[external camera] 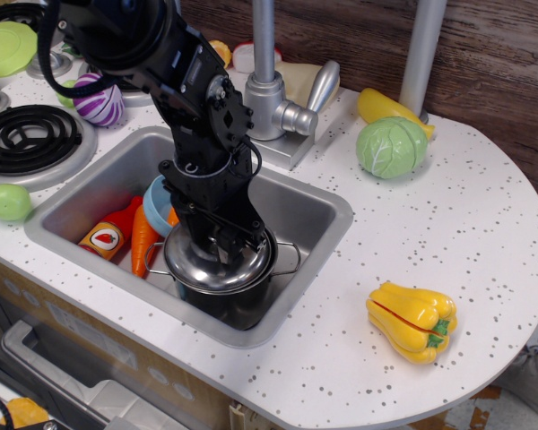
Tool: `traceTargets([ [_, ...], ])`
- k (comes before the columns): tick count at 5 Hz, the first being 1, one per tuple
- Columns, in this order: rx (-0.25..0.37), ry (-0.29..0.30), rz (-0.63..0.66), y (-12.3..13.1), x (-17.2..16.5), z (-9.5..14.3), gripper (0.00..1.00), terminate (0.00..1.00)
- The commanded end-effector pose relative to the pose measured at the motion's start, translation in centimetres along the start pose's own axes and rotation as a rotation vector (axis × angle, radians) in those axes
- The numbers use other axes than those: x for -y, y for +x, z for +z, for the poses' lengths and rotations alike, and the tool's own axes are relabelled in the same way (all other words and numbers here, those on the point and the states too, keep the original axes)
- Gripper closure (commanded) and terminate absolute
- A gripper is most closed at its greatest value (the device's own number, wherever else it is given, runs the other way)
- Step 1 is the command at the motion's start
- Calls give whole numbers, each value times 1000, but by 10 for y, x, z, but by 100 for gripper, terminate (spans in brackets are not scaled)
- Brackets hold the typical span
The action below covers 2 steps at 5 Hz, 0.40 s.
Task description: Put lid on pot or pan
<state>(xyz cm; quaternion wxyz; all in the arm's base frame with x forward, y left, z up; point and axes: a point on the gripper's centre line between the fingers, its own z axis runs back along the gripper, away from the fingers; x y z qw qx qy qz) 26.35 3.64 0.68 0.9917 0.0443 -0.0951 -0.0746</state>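
The shiny round lid (197,270) lies nearly level on top of the steel pot (239,303), which stands in the front right of the sink (318,210). One wire loop handle of the pot (290,258) sticks out to the right. My black gripper (222,252) points straight down onto the middle of the lid, with its fingers closed around the knob, which they hide. The arm reaches in from the upper left.
In the sink to the left lie an orange carrot (142,240), a ketchup bottle (108,236) and a light-blue cup (155,200). The faucet (271,90) stands behind. A green cabbage (391,146), a yellow pepper (412,321), a purple onion (97,98), a lime (9,202) and burners (22,139) are around.
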Motion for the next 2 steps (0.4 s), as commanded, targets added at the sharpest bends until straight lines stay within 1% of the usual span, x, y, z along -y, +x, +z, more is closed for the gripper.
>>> traceTargets([
  [1,15,7,-23,4,-2,2,0,0],
  [2,15,7,-23,4,-2,2,0,100],
])
